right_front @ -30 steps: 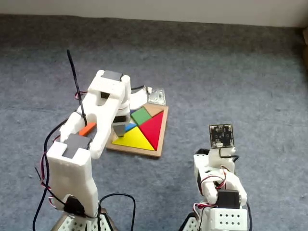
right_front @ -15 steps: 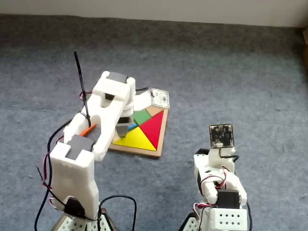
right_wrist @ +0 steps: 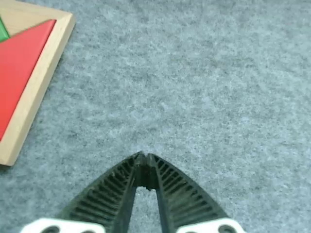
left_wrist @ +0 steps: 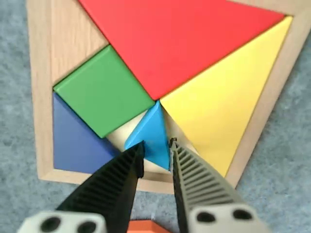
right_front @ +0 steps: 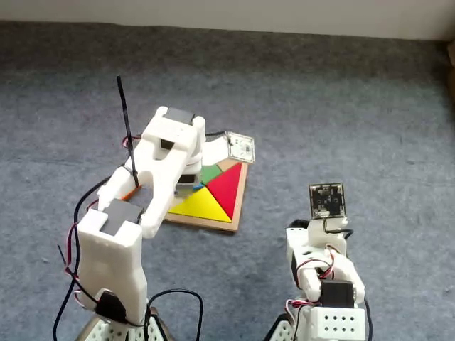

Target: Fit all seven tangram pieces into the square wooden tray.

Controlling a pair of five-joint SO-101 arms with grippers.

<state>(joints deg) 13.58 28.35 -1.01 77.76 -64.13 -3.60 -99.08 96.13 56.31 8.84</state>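
The square wooden tray (left_wrist: 39, 97) lies on the carpet with a large red triangle (left_wrist: 180, 43), a large yellow triangle (left_wrist: 228, 102), a green square (left_wrist: 104, 90) and a dark blue triangle (left_wrist: 75, 141) lying flat in it. My left gripper (left_wrist: 156, 144) hovers over the tray's near edge, shut on a small light blue triangle (left_wrist: 153, 131) that sits tilted over a bare gap between green and yellow. In the high view the left arm (right_front: 160, 177) covers the tray's (right_front: 213, 224) left part. My right gripper (right_wrist: 145, 160) is shut over bare carpet, to the right of the tray (right_wrist: 29, 116).
An orange piece (left_wrist: 146, 225) lies on the carpet just outside the tray, under my left gripper. One corner of the tray beside the green square is bare wood (left_wrist: 73, 34). The right arm (right_front: 323, 263) sits folded at the front right, with grey carpet all around.
My left arm has swung farther and to the right over the tray, closing on the light blue triangle. It now hides most of the orange piece. The right arm has stayed still.
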